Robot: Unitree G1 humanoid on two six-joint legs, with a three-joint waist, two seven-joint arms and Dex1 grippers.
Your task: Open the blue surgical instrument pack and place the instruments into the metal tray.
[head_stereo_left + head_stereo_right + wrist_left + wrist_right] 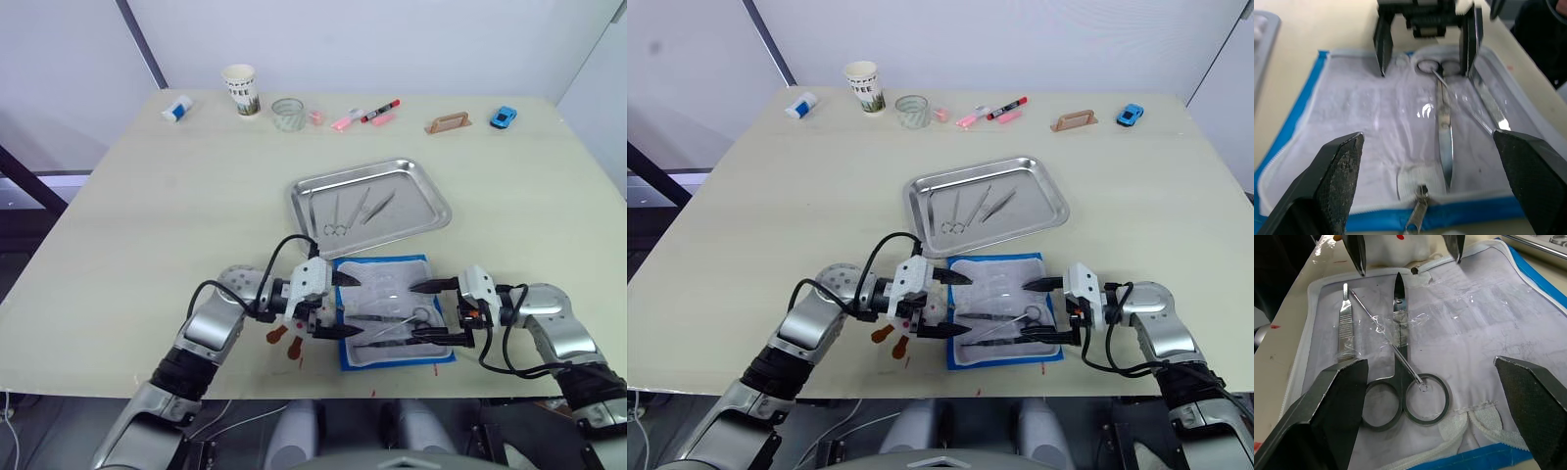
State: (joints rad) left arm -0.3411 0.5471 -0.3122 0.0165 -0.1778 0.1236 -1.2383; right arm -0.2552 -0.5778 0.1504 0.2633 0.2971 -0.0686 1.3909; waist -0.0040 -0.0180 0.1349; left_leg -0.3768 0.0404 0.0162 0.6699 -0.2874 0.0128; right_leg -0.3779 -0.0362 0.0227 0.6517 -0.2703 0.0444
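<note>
Stainless-steel metal tray (431, 211) at twelve o'clock of the opened blue surgical instrument pack (431, 358) already holds three instruments (358, 211), while scissors (1400, 391) and two slimmer tools remain between the spread, empty left gripper (338, 305) and right gripper (419, 310).

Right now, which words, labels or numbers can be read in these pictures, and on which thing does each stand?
Paper cup: dark print, perhaps "COFFEE", too small to read surely.
White and blue bottle: label too small to read.
Blue surgical instrument pack, open: no lettering seen.
Metal tray: none.
</note>
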